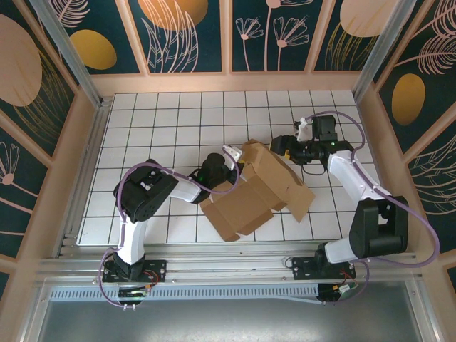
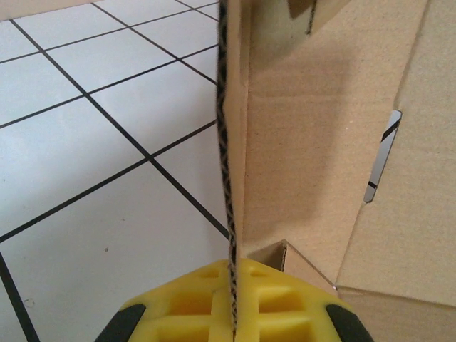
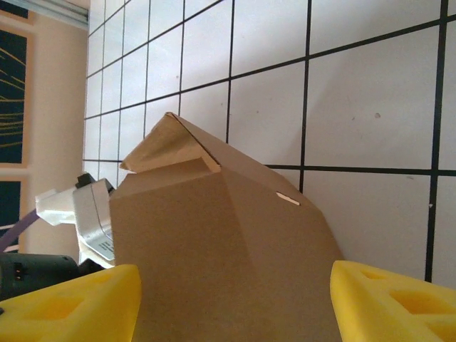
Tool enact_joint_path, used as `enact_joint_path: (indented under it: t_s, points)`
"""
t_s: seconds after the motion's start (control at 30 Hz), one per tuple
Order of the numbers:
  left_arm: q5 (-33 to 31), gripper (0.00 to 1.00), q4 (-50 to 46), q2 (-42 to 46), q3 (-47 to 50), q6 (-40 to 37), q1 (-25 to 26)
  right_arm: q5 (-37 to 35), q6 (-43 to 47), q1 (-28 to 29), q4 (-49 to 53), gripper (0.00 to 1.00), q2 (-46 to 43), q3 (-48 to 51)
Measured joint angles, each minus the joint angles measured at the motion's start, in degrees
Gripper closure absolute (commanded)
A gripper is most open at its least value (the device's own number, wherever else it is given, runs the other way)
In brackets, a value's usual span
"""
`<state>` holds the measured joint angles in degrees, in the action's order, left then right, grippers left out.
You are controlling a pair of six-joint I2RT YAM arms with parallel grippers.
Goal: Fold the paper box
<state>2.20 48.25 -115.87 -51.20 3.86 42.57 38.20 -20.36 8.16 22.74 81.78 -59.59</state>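
Note:
The paper box (image 1: 249,192) is plain brown cardboard, half folded, lying mid-table with one panel raised and a flap spread to the right. My left gripper (image 1: 229,158) is at the box's upper left edge. In the left wrist view its yellow fingers (image 2: 285,303) are shut on a thin upright cardboard wall (image 2: 313,128), whose corrugated edge runs between them. My right gripper (image 1: 286,147) hovers at the box's upper right. In the right wrist view its fingers (image 3: 388,299) stand wide apart and open, with a sloping box panel (image 3: 221,249) spanning the gap between them.
The table (image 1: 157,121) is white with a black grid and has free room to the left and at the back. Wooden walls and metal posts enclose it. A metal rail (image 1: 228,267) runs along the near edge. The left arm's wrist (image 3: 89,217) shows behind the box.

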Motion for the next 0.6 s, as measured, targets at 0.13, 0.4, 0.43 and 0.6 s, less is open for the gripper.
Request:
enact_joint_path:
  t_s: [0.13,0.4,0.43,0.6]
  points:
    - [-0.17,1.0,-0.52,0.0,-0.31,-0.26,0.0,-0.17,-1.01,0.04,0.33,0.36,0.04,-0.11]
    - [-0.17,1.0,-0.9,0.33,-0.35,-0.48,0.0,-2.38,-1.01,1.01,0.72,0.41,0.52,1.27]
    - [-0.13,1.0,-1.01,0.44,-0.35,-0.46,0.0,-2.64,-1.01,1.29,0.76,0.41,0.52,1.29]
    - [1.01,1.0,-3.45,1.2,-0.98,0.68,-0.09,-4.09,-1.01,2.54,0.7,0.43,0.52,1.29]
